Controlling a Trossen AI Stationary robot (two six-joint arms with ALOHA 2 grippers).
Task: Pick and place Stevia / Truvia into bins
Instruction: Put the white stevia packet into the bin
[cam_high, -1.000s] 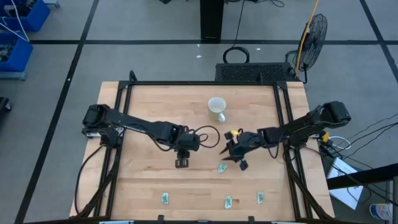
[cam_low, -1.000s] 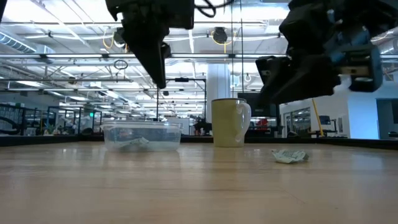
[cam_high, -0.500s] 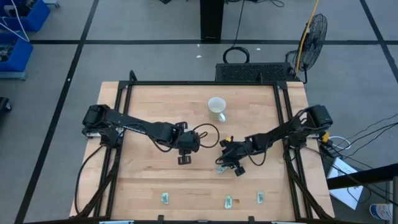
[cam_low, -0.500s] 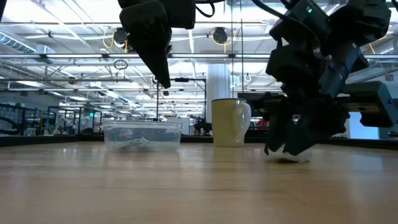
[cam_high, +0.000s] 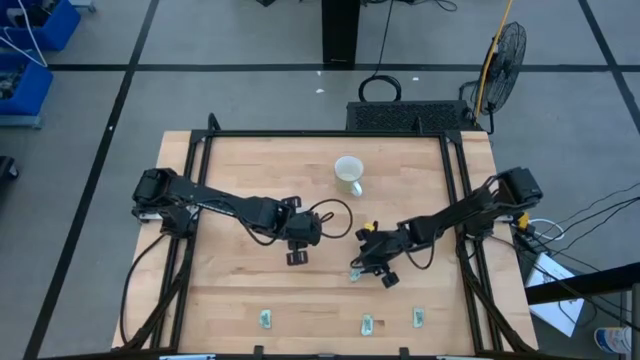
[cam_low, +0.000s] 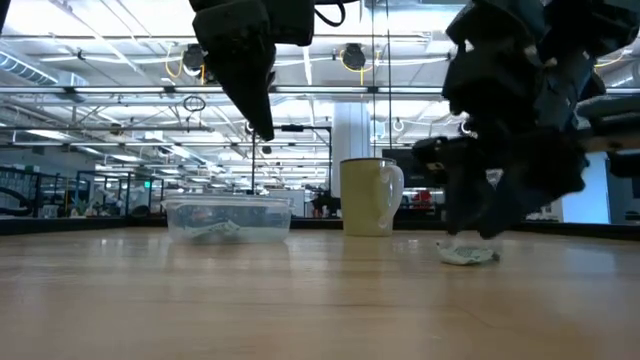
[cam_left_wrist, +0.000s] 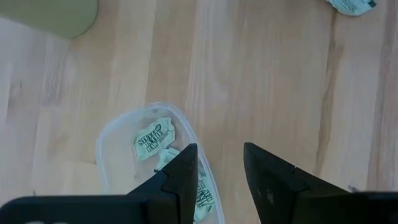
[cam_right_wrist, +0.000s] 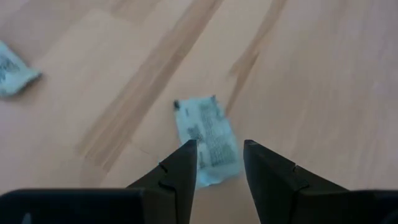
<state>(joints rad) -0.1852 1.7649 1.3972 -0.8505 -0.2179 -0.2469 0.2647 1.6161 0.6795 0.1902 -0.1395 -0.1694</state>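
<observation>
Right gripper (cam_right_wrist: 216, 163) hung low over a Stevia packet (cam_right_wrist: 206, 138) at mid-table, toward the right; jaws were spread a little, one finger on each side of the packet's near end, not pinching it. In the right wrist view the packet lay flat, long axis running away from the fingers, slightly skewed. Low view showed that packet (cam_low: 467, 254) crumpled on the wood beneath the gripper (cam_low: 478, 228), detail the high view lost.

Left gripper (cam_left_wrist: 219, 163) hovered above the clear bin (cam_left_wrist: 109, 140), jaws parted, empty. The left wrist and low views showed packets inside the bin (cam_left_wrist: 153, 139).

High view alone showed three more packets (cam_high: 366, 324) in a row near the front edge; the white mug (cam_high: 348, 173) stood at the back.
</observation>
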